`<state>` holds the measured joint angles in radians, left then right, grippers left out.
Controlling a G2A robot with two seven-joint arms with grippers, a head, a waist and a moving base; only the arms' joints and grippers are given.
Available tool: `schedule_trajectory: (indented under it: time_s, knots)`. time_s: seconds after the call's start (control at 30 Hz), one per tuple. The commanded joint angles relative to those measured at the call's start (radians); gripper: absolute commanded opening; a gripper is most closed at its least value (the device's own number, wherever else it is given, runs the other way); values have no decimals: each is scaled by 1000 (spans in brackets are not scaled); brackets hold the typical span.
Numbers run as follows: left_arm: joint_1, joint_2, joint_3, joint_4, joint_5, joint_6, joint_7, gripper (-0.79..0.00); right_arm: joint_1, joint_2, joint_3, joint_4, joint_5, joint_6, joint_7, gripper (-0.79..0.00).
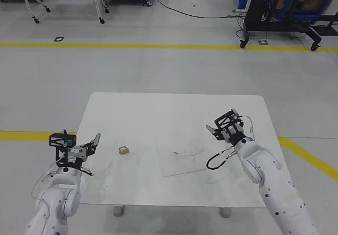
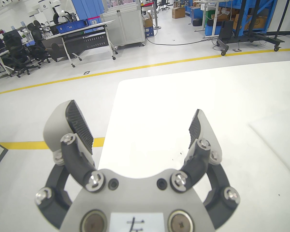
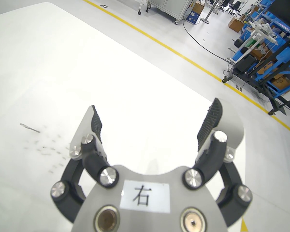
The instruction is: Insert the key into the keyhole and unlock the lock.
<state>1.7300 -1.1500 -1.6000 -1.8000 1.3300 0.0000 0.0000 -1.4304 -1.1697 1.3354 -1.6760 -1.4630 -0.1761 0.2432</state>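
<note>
- As both grippers stand empty, we judge the task at its outset: neither key nor lock is in hand.
- We find the left gripper (image 2: 134, 108) wide open with nothing between its ribbed pads (image 2: 78, 121). It sits at the edge of the table (image 1: 174, 117).
- We find the right gripper (image 3: 154, 105) equally wide open and bare, over the table's other side.
- The lock (image 1: 123, 150) is a small brass body lying on the table near the left fingers, a little back from the tips and off to their inner side. We cannot tell which way its keyhole faces.
- The key (image 3: 30, 127) is a thin metal sliver lying flat on the table. It lies apart from the right fingers, off to their inner side and back from the tips, beside a patch of scuff marks (image 3: 48, 150).
- From above, the key (image 1: 174, 154) lies between the two grippers, nearer the right one (image 1: 220, 122); the lock is nearer the left one (image 1: 89, 147).
- The key's long axis runs roughly across the table, from one arm toward the other. It is too small for us to tell bow from blade.
- Judgement: the coming move turns on the right fingers, which point away from the key. They would have to swing inward and come down across its long axis. A flat, thin key may slip under the pads.
</note>
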Motion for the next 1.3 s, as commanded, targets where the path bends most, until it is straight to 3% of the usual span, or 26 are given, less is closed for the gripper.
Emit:
schedule_trajectory:
  time_s: [0.0, 0.1, 0.3, 0.7, 0.87, 0.9, 0.93, 1.13, 1.2, 1.27]
  knots:
    - [0, 0, 0, 0, 0, 0, 0, 0, 8, 1, -2, 15, -1, -26, 1, 0]
    - [0, 0, 0, 0, 0, 0, 0, 0, 81, 2, -11, 95, 38, -153, 14, 0]
    - [0, 0, 0, 0, 0, 0, 0, 0, 197, -11, -120, 200, -15, -253, 26, 0]
    - [0, 0, 0, 0, 0, 0, 0, 0, 427, -44, -349, 477, -136, -583, -170, 0]
    - [0, 0, 0, 0, 0, 0, 0, 0, 497, -63, -424, 559, -157, -663, -182, -126]
    - [0, 0, 0, 0, 0, 0, 0, 0, 509, -70, -443, 570, -151, -685, -179, -222]
    - [0, 0, 0, 0, 0, 0, 0, 0, 523, -75, -460, 582, -152, -699, -174, -243]
    - [0, 0, 0, 0, 0, 0, 0, 0, 581, -101, -546, 650, -162, -792, -219, -212]
    - [0, 0, 0, 0, 0, 0, 0, 0, 594, -107, -560, 683, -154, -814, -244, -419]
    - [0, 0, 0, 0, 0, 0, 0, 0, 609, -113, -575, 709, -162, -814, -250, -477]
